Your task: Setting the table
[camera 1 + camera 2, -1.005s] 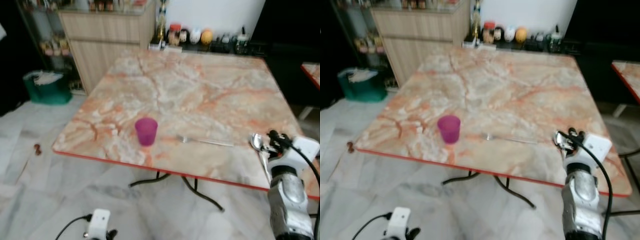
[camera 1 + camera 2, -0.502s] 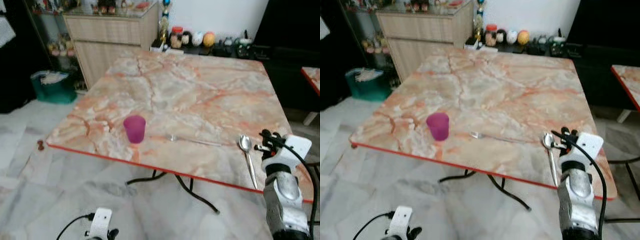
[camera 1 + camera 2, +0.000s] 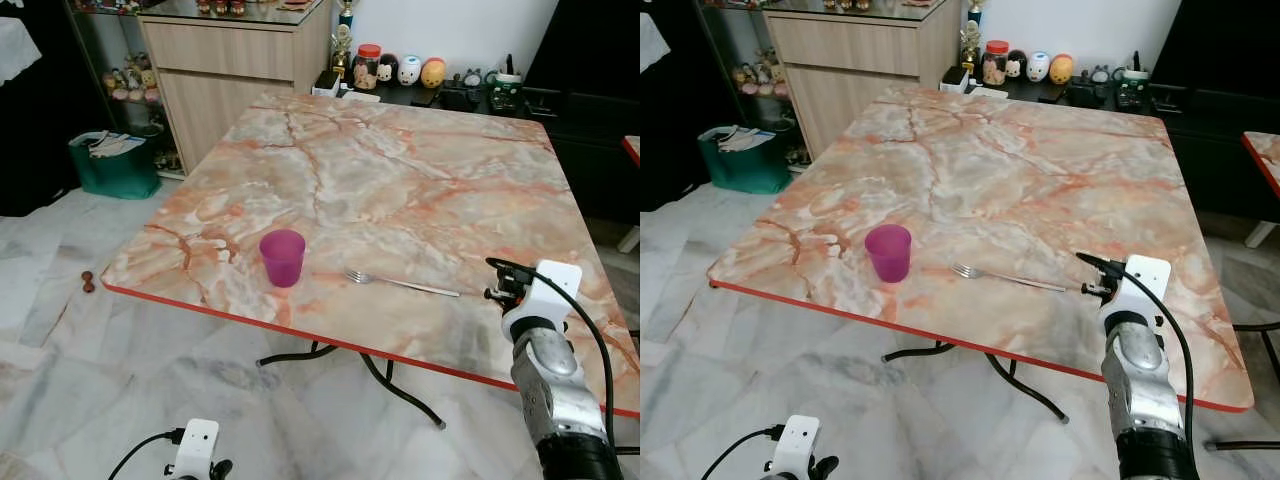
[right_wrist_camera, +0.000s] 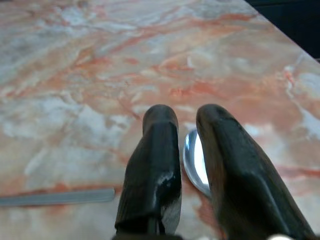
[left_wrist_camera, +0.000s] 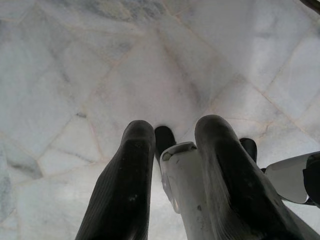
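Observation:
On the marble table (image 3: 400,170), a purple cup (image 3: 282,257) stands near the front edge. A fork (image 3: 400,283) lies to its right, handle pointing right. My right gripper (image 3: 497,289) hovers low over the table just past the fork's handle end. In the right wrist view it (image 4: 185,117) is open over a spoon (image 4: 196,162), whose shiny bowl shows between the two black fingers (image 4: 155,150). My left gripper (image 5: 172,132) hangs idle over the marble floor, fingers apart and holding nothing.
A wooden cabinet (image 3: 235,65) and a green bin (image 3: 115,165) stand at the back left. Jars and figurines (image 3: 400,70) line a dark shelf behind the table. Another table's corner (image 3: 633,148) pokes in at the right. Black table legs (image 3: 385,375) spread under the front edge.
The whole view has shifted and sharpened as the camera moved. My right gripper has come down over the spoon, which my wrist now hides from the eye views.

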Controlling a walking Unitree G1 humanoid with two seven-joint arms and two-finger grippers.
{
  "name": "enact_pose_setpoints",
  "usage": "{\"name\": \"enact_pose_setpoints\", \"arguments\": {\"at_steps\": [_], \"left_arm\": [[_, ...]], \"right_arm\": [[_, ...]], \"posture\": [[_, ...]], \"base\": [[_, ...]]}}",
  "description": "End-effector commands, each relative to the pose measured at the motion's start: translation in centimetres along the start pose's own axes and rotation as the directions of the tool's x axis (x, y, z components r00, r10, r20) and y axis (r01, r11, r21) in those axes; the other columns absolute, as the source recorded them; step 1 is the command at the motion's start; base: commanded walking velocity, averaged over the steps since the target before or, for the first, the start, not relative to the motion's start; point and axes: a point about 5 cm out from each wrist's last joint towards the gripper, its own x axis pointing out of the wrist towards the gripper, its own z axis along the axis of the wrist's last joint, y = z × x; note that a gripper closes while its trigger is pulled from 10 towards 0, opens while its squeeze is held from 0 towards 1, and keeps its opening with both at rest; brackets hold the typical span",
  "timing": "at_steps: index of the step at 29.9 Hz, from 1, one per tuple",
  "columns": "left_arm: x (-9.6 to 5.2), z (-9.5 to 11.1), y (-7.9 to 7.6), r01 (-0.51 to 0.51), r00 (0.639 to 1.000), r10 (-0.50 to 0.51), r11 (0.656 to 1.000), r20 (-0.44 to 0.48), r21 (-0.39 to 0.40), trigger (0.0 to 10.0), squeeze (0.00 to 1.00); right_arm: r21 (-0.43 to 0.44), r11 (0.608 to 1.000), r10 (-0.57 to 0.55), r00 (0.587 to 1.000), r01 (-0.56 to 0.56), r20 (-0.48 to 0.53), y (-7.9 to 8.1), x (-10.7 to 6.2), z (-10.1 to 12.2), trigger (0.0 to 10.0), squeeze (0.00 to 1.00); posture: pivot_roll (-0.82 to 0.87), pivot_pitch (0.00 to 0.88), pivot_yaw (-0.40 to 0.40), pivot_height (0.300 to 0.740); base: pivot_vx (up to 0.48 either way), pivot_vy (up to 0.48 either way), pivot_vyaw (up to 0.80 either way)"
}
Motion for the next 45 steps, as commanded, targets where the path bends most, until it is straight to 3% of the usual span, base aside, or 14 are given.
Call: {"name": "enact_pose_setpoints", "arguments": {"at_steps": [1, 5, 6, 7, 8, 9, 17, 18, 23, 24, 25, 26, 37, 45], "left_arm": [[0.0, -0.2, 0.1, 0.0, 1.0, 0.0, 1.0, -0.014, 0.0, 10.0, 0.0], [0.1, -0.2, -0.4, 0.008, 1.0, -0.007, 1.0, -0.015, 0.004, 10.0, 0.0], [0.1, -0.2, -0.5, 0.009, 1.0, -0.009, 1.0, -0.016, 0.004, 10.0, 0.0], [0.1, -0.2, -0.5, 0.009, 1.0, -0.009, 1.0, -0.016, 0.004, 10.0, 0.0], [0.1, -0.3, -0.6, 0.01, 1.0, -0.01, 1.0, -0.018, 0.004, 10.0, 0.0], [0.0, -0.6, -0.8, 0.012, 1.0, -0.012, 1.0, -0.026, 0.005, 10.0, 0.0], [0.0, -1.0, -1.4, 0.017, 0.999, -0.017, 1.0, -0.041, 0.005, 10.0, 0.0], [0.1, -0.9, -1.6, 0.019, 0.999, -0.019, 1.0, -0.043, 0.006, 10.0, 0.0], [0.3, -0.5, -2.1, 0.022, 0.999, -0.022, 1.0, -0.045, 0.009, 10.0, 0.0], [0.4, -0.4, -2.2, 0.023, 0.999, -0.023, 1.0, -0.044, 0.009, 10.0, 0.0], [0.4, -0.4, -2.2, 0.023, 0.999, -0.023, 1.0, -0.044, 0.009, 10.0, 0.0], [0.5, -0.2, -2.6, 0.025, 0.999, -0.025, 1.0, -0.043, 0.01, 10.0, 0.0], [0.9, 1.0, -4.3, 0.031, 0.999, -0.031, 0.999, -0.039, 0.013, 10.0, 0.0], [1.0, 1.4, -4.4, 0.033, 0.999, -0.032, 0.999, -0.031, 0.017, 10.0, 0.0]], "right_arm": [[0.034, 0.999, 0.001, 1.0, -0.001, -0.012, 0.1, 0.1, 0.4, 10.0, 1.0], [0.028, 1.0, 0.003, 0.997, -0.001, -0.071, 0.0, -0.3, -0.2, 10.0, 1.0], [0.017, 1.0, -0.002, 0.996, 0.004, -0.088, -0.2, -0.4, -0.4, 10.0, 0.7], [0.017, 1.0, -0.002, 0.996, 0.004, -0.088, -0.2, -0.4, -0.4, 10.0, 0.7], [0.009, 1.0, -0.003, 0.995, 0.004, -0.098, -0.3, -0.5, -0.5, 10.0, 0.15], [-0.005, 1.0, -0.01, 0.992, 0.009, -0.123, -0.7, -0.7, -0.9, 10.0, 0.0], [-0.029, 0.999, -0.022, 0.984, 0.017, -0.177, -2.1, -1.0, -1.3, 10.0, 0.0], [-0.036, 0.999, -0.027, 0.982, 0.021, -0.187, -2.4, -1.0, -1.4, 10.0, 1.0], [-0.048, 0.999, -0.031, 0.979, 0.022, -0.203, -2.8, -1.0, -1.4, 10.0, 1.0], [-0.048, 0.999, -0.031, 0.978, 0.022, -0.205, -2.8, -1.0, -1.3, 10.0, 0.37], [-0.048, 0.999, -0.031, 0.978, 0.022, -0.205, -2.8, -1.0, -1.3, 10.0, 0.37], [-0.013, 1.0, -0.021, 0.976, 0.018, -0.216, -2.6, -0.8, -1.2, 10.0, 0.0], [0.042, 0.999, 0.002, 0.959, 0.01, -0.283, -2.3, -0.3, -2.4, 10.0, 0.0], [0.045, 0.999, 0.005, 0.954, 0.009, -0.299, -2.4, -0.1, -3.0, 10.0, 0.0]], "posture": [[0.03, 0.0, -0.041, 0.74], [0.03, 0.0, -0.039, 0.74], [0.03, 0.0, -0.038, 0.74], [0.03, 0.0, -0.038, 0.74], [0.02, 0.0, -0.035, 0.74], [0.02, 0.0, -0.035, 0.74], [0.02, 0.0, -0.031, 0.74], [0.02, 0.0, -0.031, 0.74], [0.02, 0.0, -0.031, 0.74], [0.02, 0.0, -0.031, 0.74], [0.02, 0.0, -0.031, 0.74], [0.03, 0.0, -0.031, 0.74], [0.03, 0.0, -0.035, 0.74], [0.03, 0.0, -0.034, 0.74]], "base": [[0.0, 0.0, 0.0], [0.0, 0.0, 0.0], [0.0, 0.0, 0.0], [0.0, 0.0, 0.0], [0.0, 0.0, 0.0], [0.0, 0.0, 0.0], [0.0, 0.0, 0.0], [0.0, 0.0, 0.0], [0.0, 0.0, 0.0], [0.0, 0.0, 0.0], [0.0, 0.0, 0.0], [0.0, 0.0, 0.0], [0.0, 0.0, 0.0], [0.0, 0.0, 0.0]]}}
